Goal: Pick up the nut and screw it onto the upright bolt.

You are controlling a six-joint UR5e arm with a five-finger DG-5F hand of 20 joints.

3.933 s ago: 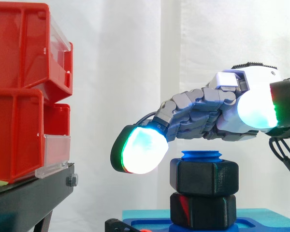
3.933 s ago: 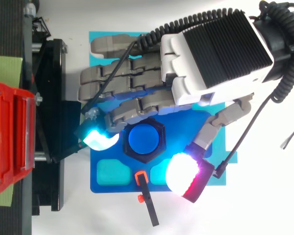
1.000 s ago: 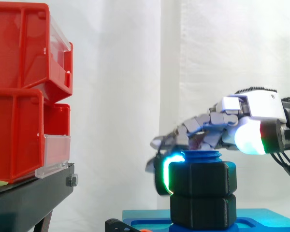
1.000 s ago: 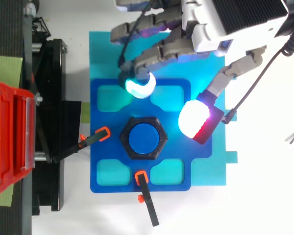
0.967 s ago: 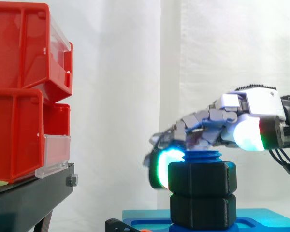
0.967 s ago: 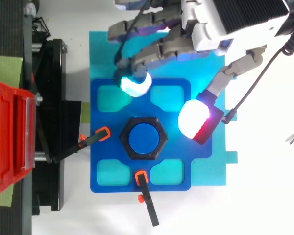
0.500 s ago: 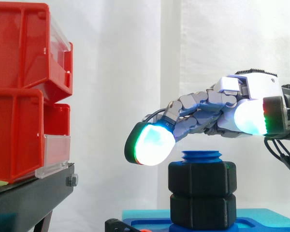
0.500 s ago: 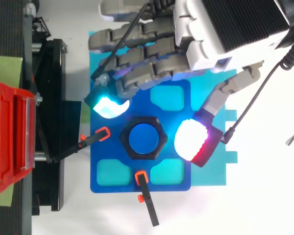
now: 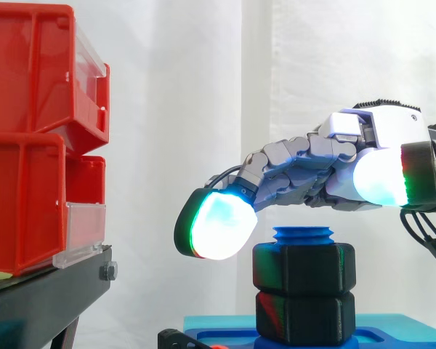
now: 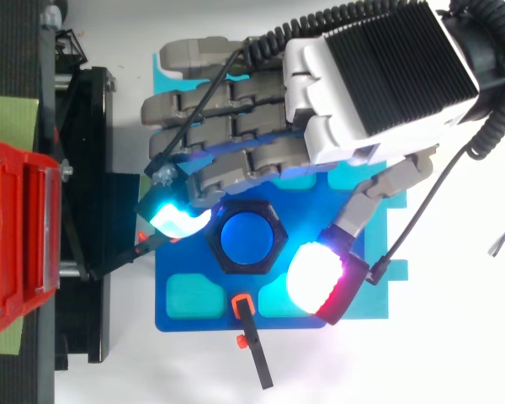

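A black hex nut (image 9: 304, 267) sits threaded on the upright blue bolt (image 10: 246, 238), whose top (image 9: 303, 235) sticks out above it. Below the nut is a second black hex block (image 9: 304, 317) on the blue base plate (image 10: 240, 316). My hand (image 10: 379, 76) hovers just above the bolt, reaching in from the right. It is open, fingers loosely stretched, and holds nothing. One glowing fingertip (image 9: 214, 224) hangs left of the nut (image 10: 278, 240), and the thumb pad (image 10: 316, 282) glows on the nut's other side. Neither pad touches the nut.
Red bins (image 9: 36, 138) are stacked on a black stand (image 9: 51, 294) at the left. Two black clamps with orange ends (image 10: 251, 341) (image 10: 109, 263) point at the bolt. The base plate rests on a cyan mat (image 10: 396, 252).
The hand has risen from beside the nut at the plate's far side and come back over the bolt, its fingertip and thumb now on either side of the nut.
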